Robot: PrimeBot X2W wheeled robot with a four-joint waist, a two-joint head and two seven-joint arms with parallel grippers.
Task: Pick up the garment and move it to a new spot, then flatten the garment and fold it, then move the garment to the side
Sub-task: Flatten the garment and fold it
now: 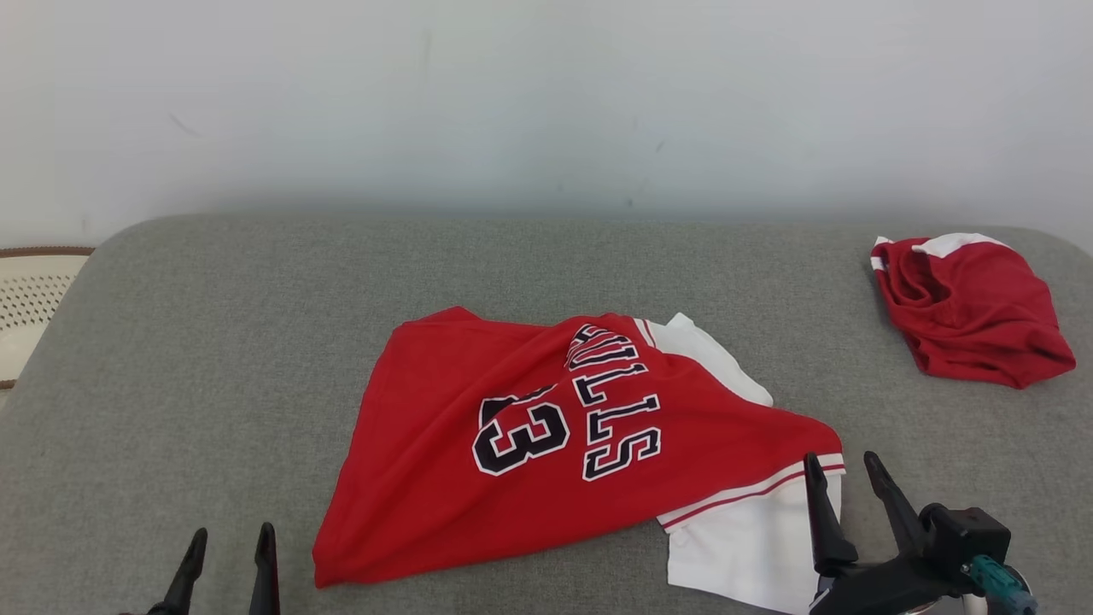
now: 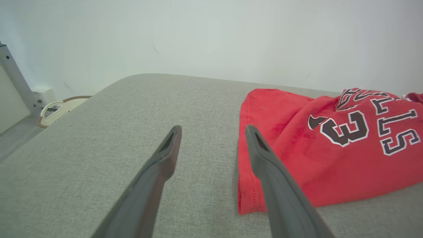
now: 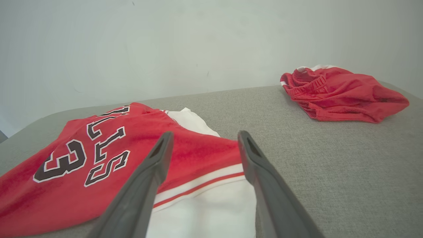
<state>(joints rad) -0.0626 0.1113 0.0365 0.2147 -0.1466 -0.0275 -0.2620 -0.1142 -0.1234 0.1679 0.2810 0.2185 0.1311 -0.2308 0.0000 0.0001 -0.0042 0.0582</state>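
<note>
Two open empty hands, L hand [image 1: 233, 531], R hand [image 1: 839, 458], jersey [image 1: 529, 427] long axis L-R, lettering sideways.

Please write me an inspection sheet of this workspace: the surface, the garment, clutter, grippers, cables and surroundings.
Surface: grey fabric table with rounded far corners.
Job's things: red jersey, rumpled in the middle, white sleeve at its right; not yet folded.
Clutter: red shorts, bunched at the far right, apart from the jersey.
Grippers: left gripper open, fingers left of the jersey's edge, holding nothing; right gripper open at the white sleeve, holding nothing.
Cables: nothing seen.
Surroundings: pale wall behind; white basket at the left.
</note>
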